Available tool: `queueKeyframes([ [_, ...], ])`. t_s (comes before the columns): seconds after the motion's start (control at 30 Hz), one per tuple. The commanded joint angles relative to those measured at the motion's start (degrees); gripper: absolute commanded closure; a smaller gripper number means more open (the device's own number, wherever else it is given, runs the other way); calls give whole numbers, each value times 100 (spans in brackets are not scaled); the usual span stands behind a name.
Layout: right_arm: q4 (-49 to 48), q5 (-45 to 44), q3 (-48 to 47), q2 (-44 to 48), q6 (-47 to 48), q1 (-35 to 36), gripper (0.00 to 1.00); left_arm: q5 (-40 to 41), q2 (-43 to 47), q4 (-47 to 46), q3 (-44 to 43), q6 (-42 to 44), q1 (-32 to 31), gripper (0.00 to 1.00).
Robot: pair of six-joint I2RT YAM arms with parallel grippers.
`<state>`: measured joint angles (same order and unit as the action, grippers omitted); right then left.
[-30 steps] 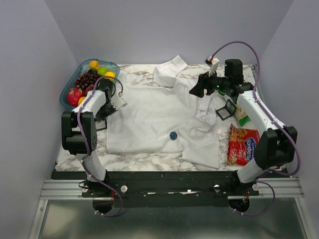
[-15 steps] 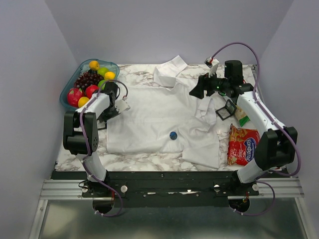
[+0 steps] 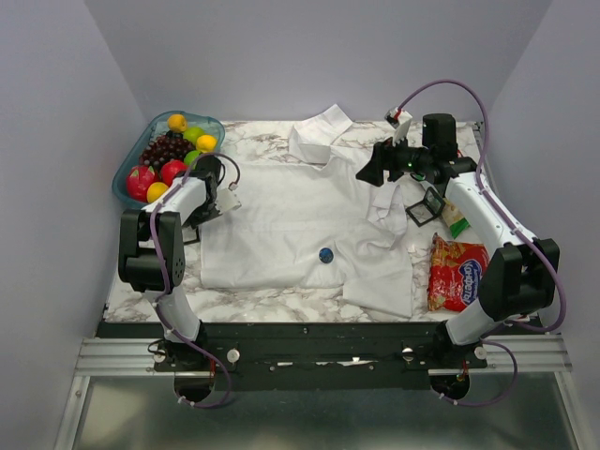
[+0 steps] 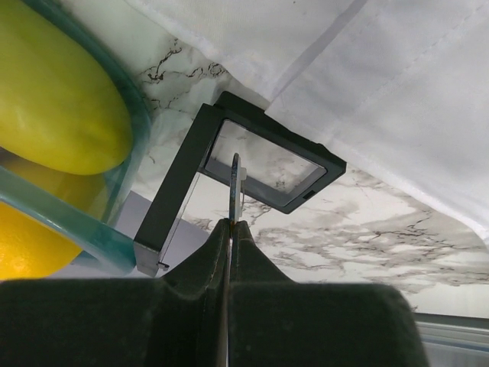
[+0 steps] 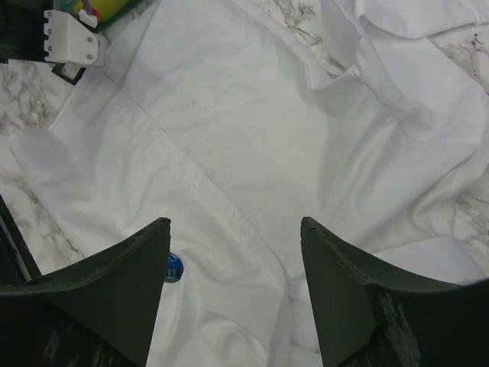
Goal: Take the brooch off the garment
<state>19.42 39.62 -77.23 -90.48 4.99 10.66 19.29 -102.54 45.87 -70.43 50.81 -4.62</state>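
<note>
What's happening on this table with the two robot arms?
The robot is to take a brooch off a white shirt spread on the table. The left hand holds it, already off the shirt. The right hand hangs open above the shirt; the left hand is shut, off the shirt's edge by a black frame and the fruit bowl.

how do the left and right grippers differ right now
The left gripper has its jaws shut on the brooch; the right gripper has its jaws wide open. The left gripper is low at the left edge of the garment, over a black square frame beside the fruit bowl; the right gripper hangs above the collar end, facing mostly sideways over the cloth. Shared: both are dark.
</note>
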Motion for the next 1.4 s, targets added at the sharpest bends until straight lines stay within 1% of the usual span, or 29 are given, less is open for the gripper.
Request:
queueKeyframes([
  [0.0, 0, -50, -29, 65, 72, -28, 23, 434, 103, -201, 117, 254, -21, 95],
  [0.27, 18, -68, 15, 56, 98, -20, 23, 506, -11, -412, 328, 342, -91, 94],
  [0.53, 27, -77, 41, 39, 116, -20, 23, 427, -29, -421, 531, 149, -188, 94],
  [0.63, 27, -68, 59, 30, 116, -28, 23, 392, -11, -359, 601, 53, -241, 90],
  [0.77, 18, -68, 59, 13, 125, -20, 23, 347, 32, -298, 671, -115, -293, 80],
  [1.03, 18, -50, 42, -23, 116, -28, 23, 409, 67, -210, 689, -334, -337, 71],
  [1.07, 18, -42, 42, -14, 116, -28, 23, 383, 76, -175, 654, -369, -338, 68],
  [1.2, 18, -59, 76, 12, 133, -28, 23, 49, 94, 352, 347, -773, -338, 61],
  [1.27, 9, -77, 94, 21, 142, -20, 23, -82, 112, 581, 206, -862, -338, 59],
  [1.37, 18, -59, 129, 56, 125, -20, 23, -223, 147, 879, -4, -1028, -381, 59],
])
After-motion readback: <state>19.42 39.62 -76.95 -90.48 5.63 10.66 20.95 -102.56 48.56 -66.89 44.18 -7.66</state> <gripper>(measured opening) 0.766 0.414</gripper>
